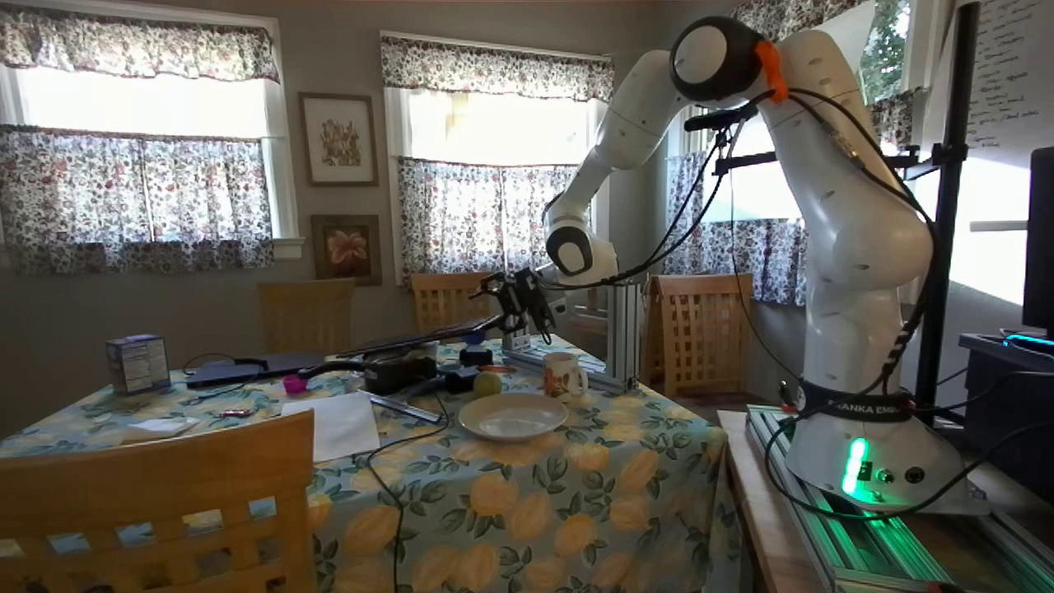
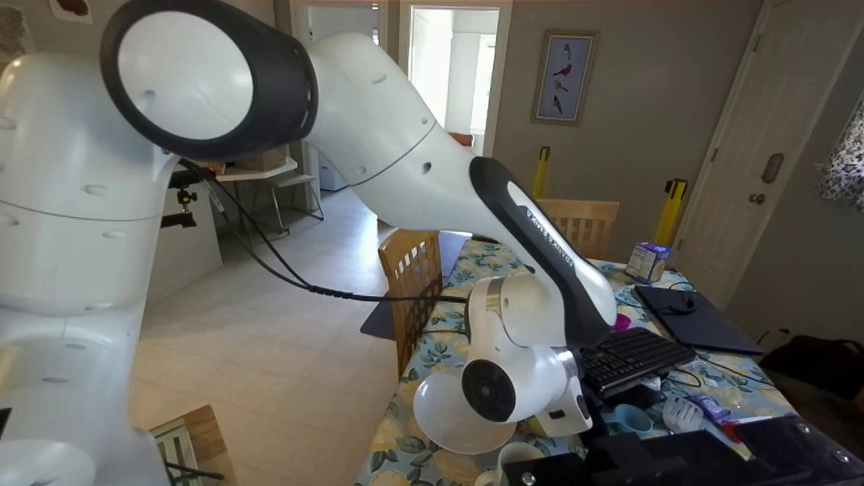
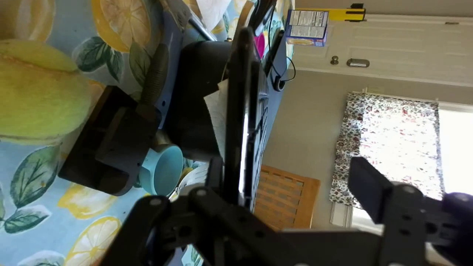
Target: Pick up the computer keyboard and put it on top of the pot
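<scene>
The black computer keyboard (image 1: pixel 436 335) lies slanted over the black pot (image 1: pixel 399 375), its end at my gripper raised. It also shows in an exterior view (image 2: pixel 634 358) and the wrist view (image 3: pixel 238 122). The pot shows under it in the wrist view (image 3: pixel 201 77); a pale paper piece sits between them. My gripper (image 1: pixel 489 306) is at the raised end. In the wrist view the jaws (image 3: pixel 288 171) are wide apart. The keyboard's end is between them, close against the left finger and far from the right finger. Whether it touches the left finger I cannot tell.
A white plate (image 1: pixel 515 418), floral mug (image 1: pixel 561 375) and yellow-green fruit (image 3: pixel 37 92) are near the pot. A metal frame (image 1: pixel 623 338) stands beside the gripper. A blue cup (image 3: pixel 162 170) and black tool (image 3: pixel 114 147) lie below. Papers (image 1: pixel 338 428) and a laptop (image 2: pixel 695 320) are farther off.
</scene>
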